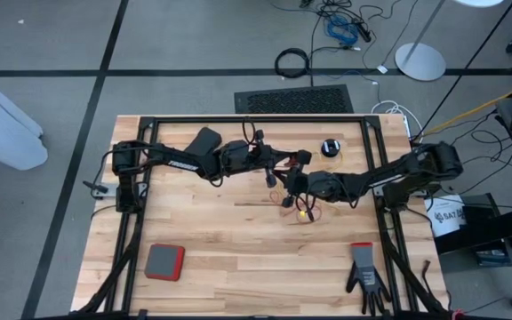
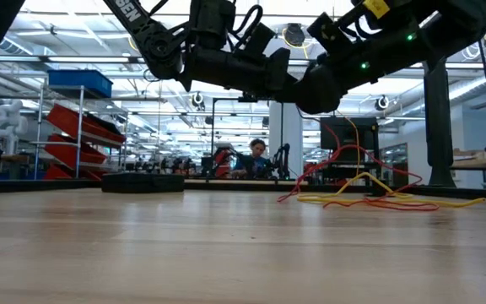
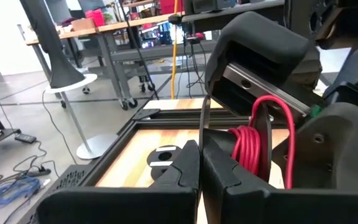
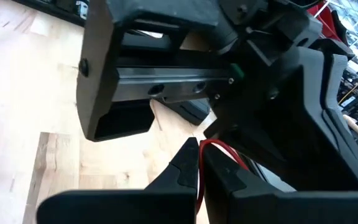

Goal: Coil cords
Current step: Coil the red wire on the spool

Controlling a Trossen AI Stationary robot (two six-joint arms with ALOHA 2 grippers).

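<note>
My two grippers meet above the middle of the table. My left gripper (image 1: pixel 284 156) (image 3: pixel 199 163) is shut, and a thin dark strand (image 3: pixel 204 121) rises from its tips. My right gripper (image 1: pixel 293 184) (image 4: pixel 199 165) is shut on the reddish-orange cord (image 4: pixel 219 149). In the left wrist view a bundle of red turns (image 3: pixel 246 152) hangs beside the fingers, with a loop (image 3: pixel 272 102) above it. The rest of the red and yellow cords (image 2: pixel 369 192) lies in a loose heap (image 1: pixel 302 212) on the wood. A small black reel (image 1: pixel 330 148) (image 3: pixel 162 157) rests flat on the table beyond them. My left gripper pinches a thin strand (image 3: pixel 202 142) between its two fingertips, and the strand stands up from them. Its colour does not show, so I cannot tell which cord it is. My right gripper pinches the red cord (image 4: pixel 202 148) between its two fingers. The cord comes out at the fingertips and bends away to one side, clear of the table.
A red-and-grey pad (image 1: pixel 164 261) lies near the front left and a black glove (image 1: pixel 366 276) near the front right. A black frame rail (image 1: pixel 256 119) runs along the table's far edge. Bare wood lies between pad and glove.
</note>
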